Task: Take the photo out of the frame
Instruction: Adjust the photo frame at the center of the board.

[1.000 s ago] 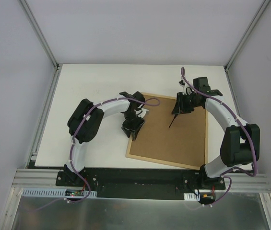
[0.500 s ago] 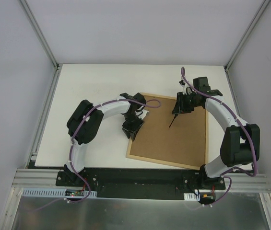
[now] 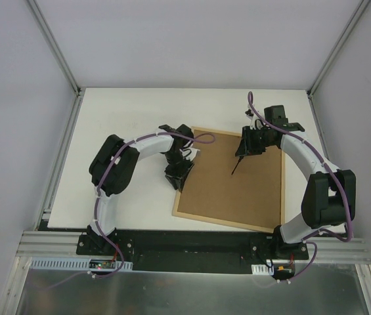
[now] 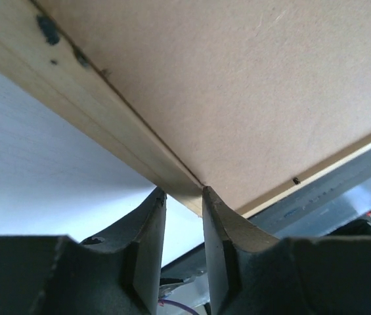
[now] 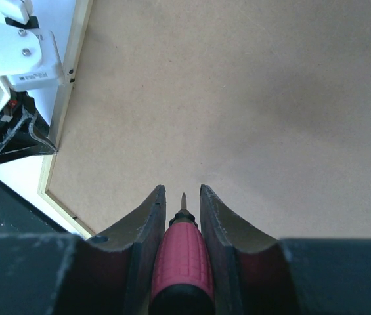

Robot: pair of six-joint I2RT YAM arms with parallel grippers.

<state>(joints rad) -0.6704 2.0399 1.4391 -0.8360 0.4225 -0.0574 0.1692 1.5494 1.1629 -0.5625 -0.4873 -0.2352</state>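
The left gripper (image 4: 182, 197) shifts slightly toward nine o'clock. Its jaws narrow, closing onto the frame (image 4: 93, 102) at its wooden edge.

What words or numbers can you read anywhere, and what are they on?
Nothing here reads clearly.
White block on the left gripper: one tiny dark printed line, too small to read.
Brown back of the frame: no writing.
Red handle of the screwdriver in the right gripper: no writing.

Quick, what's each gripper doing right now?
Left gripper: closed on the frame at its wooden edge.
Right gripper: closed on a red-handled screwdriver, tip pointed at the frame's back.
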